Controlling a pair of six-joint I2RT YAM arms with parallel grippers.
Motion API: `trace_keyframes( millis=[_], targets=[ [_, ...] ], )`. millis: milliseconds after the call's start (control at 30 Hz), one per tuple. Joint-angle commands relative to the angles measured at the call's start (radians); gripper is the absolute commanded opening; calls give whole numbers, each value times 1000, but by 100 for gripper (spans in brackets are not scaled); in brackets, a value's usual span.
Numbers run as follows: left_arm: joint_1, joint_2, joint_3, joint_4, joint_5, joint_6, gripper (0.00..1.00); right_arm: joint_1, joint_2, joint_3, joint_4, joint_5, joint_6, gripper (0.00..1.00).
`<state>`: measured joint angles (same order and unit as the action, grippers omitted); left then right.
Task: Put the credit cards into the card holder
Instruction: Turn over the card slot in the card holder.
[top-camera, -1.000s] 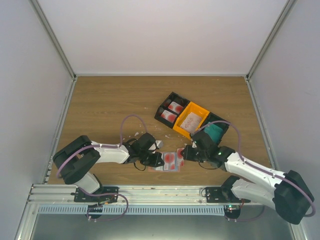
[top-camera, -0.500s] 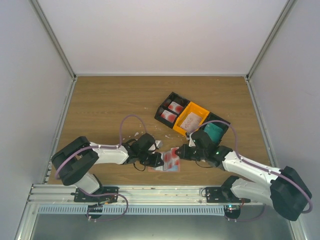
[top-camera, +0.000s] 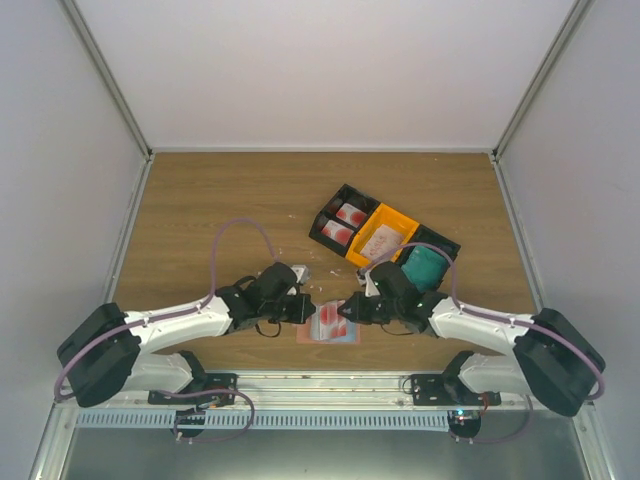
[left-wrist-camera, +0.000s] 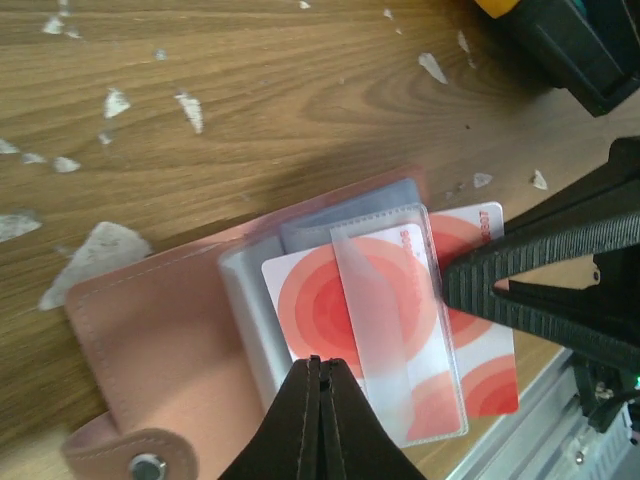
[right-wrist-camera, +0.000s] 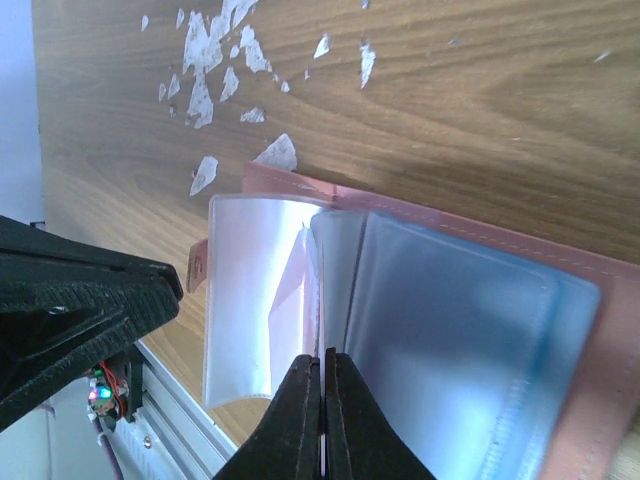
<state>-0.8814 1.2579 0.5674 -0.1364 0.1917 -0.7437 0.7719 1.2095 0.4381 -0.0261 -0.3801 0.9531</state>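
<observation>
Wooden table (top-camera: 220, 200): open card holder (left-wrist-camera: 150, 340) at 6 o'clock, 3 bins (top-camera: 352, 258) at 2 o'clock, white crumbs (left-wrist-camera: 100, 262) near centre.

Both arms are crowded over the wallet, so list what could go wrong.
1. The card lies only partly under a clear sleeve and could slide out.
2. The wallet sits close to the table's front edge; a push may shove it off.
3. The left gripper and right gripper nearly meet and could collide.
</observation>
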Motion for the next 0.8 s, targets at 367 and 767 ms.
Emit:
trace_keyframes(
  millis=[367, 767],
  targets=[
    [-7, -97, -25, -46, -85, -4, 1, 98, 96, 114, -10, 73, 39, 1],
    [-7, 80, -40, 10, 69, 30, 0, 116, 79, 136, -79, 111, 38, 0]
  ],
)
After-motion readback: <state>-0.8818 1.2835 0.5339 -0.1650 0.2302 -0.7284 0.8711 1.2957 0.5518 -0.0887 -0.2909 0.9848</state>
